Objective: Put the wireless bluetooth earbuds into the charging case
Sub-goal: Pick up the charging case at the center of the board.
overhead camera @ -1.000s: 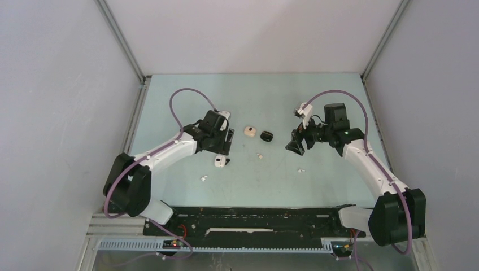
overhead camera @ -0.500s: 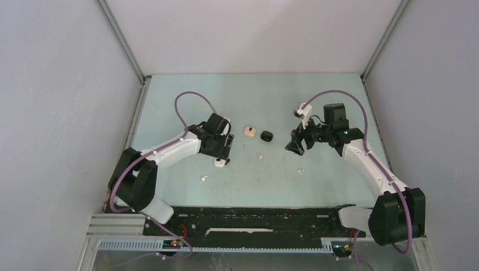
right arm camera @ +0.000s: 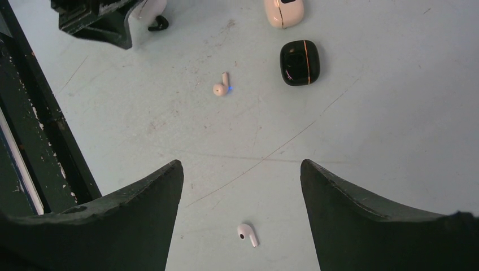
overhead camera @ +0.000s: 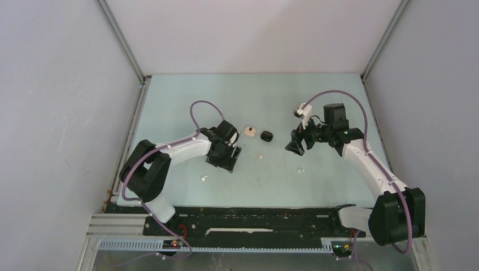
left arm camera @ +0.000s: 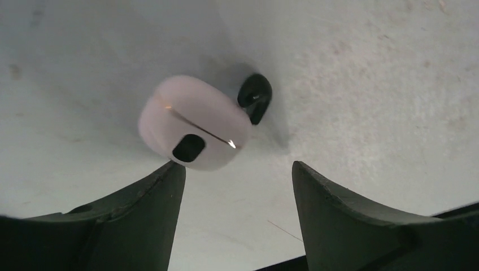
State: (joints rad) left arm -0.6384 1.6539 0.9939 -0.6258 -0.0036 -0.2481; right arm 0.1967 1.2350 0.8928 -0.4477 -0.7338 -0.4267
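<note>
Nearest the arms, the left white bud (overhead camera: 204, 178) is lying by itself on the table (overhead camera: 254, 96), a bit toward the bases from the left gripper (overhead camera: 229, 161). The right white bud (overhead camera: 301, 170) is sitting over on the other side, and in the right wrist view it's showing up low in the gap between the right gripper's (right arm camera: 242, 166) fingers, flat on the table with nothing touching it.

The left gripper is hanging low with its jaws spread wide and nothing in them. Just past its fingertips (left arm camera: 169, 186) the white case (left arm camera: 195, 124) is lying on the table, a bit blurry. The black bud (left arm camera: 255, 97) is lying just to the right of that case; I can't tell if they're touching.

The beige bud (overhead camera: 260, 156) is lying in the middle between the two arms, well clear of both. The right gripper is hovering above the table with its jaws gaping too, gripping nothing.

Farthest out, the beige case (overhead camera: 249, 131) and black case (overhead camera: 266, 135) are sitting side by side, near each other but apart, both looking closed.
</note>
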